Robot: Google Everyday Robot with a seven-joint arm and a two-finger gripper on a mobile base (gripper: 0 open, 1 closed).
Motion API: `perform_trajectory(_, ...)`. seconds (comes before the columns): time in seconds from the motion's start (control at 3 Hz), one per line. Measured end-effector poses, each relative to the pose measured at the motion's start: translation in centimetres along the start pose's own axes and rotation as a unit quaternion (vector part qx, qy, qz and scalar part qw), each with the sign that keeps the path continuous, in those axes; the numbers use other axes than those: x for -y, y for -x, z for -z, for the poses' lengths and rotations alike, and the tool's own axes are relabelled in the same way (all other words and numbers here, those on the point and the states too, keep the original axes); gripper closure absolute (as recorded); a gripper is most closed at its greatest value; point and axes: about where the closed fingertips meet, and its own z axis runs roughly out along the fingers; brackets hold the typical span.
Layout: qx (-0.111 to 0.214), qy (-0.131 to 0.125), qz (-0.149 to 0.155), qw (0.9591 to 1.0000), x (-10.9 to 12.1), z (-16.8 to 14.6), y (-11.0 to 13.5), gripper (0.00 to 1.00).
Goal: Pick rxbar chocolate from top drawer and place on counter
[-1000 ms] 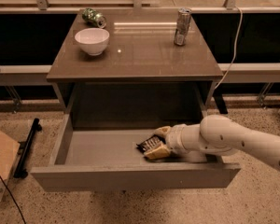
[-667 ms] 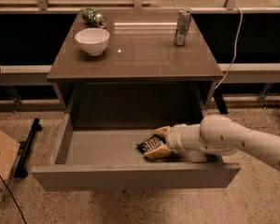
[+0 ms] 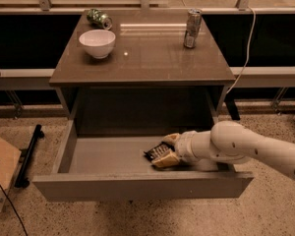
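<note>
The top drawer (image 3: 103,154) is pulled open below the counter (image 3: 142,50). The rxbar chocolate (image 3: 156,152), a small black bar with pale print, lies inside the drawer right of centre. My gripper (image 3: 163,150) reaches into the drawer from the right on a white arm. Its tan fingers (image 3: 166,160) sit on both sides of the bar and are closed on it. The bar still rests low in the drawer.
On the counter stand a white bowl (image 3: 97,43) at the left, an upright metal can (image 3: 191,28) at the right and a crushed green can (image 3: 99,18) at the back left. A cardboard box (image 3: 0,176) and a black bar (image 3: 28,156) lie on the floor at left.
</note>
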Motion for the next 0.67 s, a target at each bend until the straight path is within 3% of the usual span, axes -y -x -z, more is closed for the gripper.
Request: perform_trajectory(0.67, 0.0, 0.0, 0.0, 1.0, 0.0, 0.01, 0.01, 1.0)
